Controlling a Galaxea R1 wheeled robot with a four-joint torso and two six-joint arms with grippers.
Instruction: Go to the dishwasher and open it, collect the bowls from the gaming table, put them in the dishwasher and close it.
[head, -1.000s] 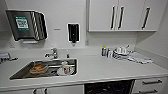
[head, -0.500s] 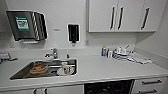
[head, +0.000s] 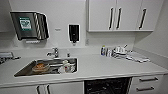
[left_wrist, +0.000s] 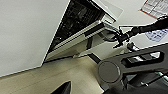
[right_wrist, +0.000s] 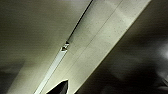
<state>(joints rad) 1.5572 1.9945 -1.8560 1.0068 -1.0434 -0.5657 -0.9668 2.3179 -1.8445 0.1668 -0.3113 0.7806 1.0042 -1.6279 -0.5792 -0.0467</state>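
Head view puts you square to a white counter (head: 100, 67): the dishwasher (head: 107, 86) sits at bottom centre of the frame, its dark interior exposed. A sink (head: 47, 67) holding dishes lies at lower left, wall cabinets (head: 120, 15) at upper right. Left wrist view shows the dishwasher (left_wrist: 80, 17) with its door dropped open. Whether either gripper is spread or pressed together, you cannot tell.

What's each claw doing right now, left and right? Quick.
Left claw: cannot be told; its wrist view looks at the dishwasher, whose dark interior is exposed.
Right claw: cannot be told.
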